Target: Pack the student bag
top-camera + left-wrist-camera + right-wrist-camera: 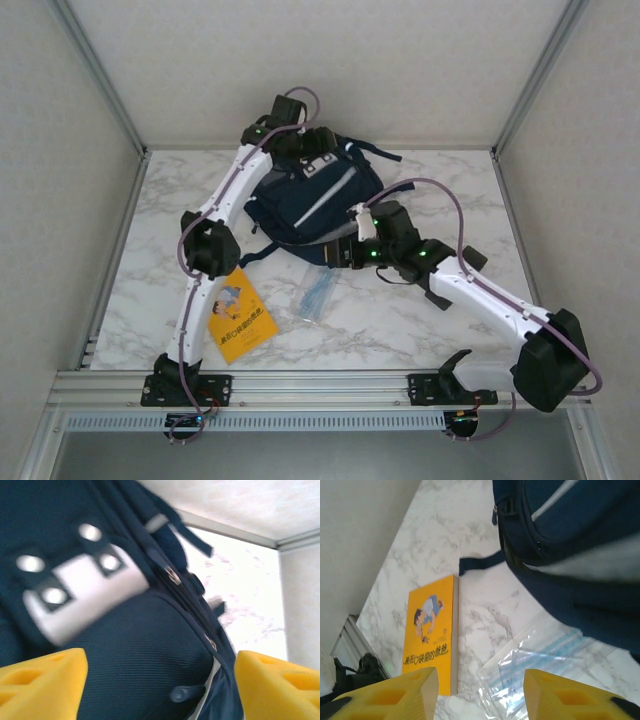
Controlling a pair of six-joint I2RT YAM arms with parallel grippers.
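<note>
1. While scanning from the arm bases upward in the top view, first comes the yellow book (240, 318), flat on the marble table (140, 270) lower left of centre. A clear pouch (318, 293) with bluish contents sits just right of it.
2. Right gripper (352, 250) is at centre frame, at the near right edge of the student bag (300, 200). In its wrist view, the right gripper (480, 680) has its jaws apart with nothing between them. Book (430, 625) is lower left, pouch (535, 660) lower centre, bag (570, 520) upper right.
3. Bag lies mid-table, above book and pouch. Its long axis runs roughly bottom to top of the frame, slightly tilted.
4. Left gripper (308, 142) is at the bag's far end, upper centre. In its wrist view, the left gripper (160, 665) has its jaws wide, clamping nothing. Bag fabric (135, 640) is close beyond them, pale patch (85, 605) at left.
5. Judgement: book and pouch lie just below the right gripper, so the right arm is nearer for a pickup. The left arm is nearer the bag's far end. Blur hides where the opening is.
</note>
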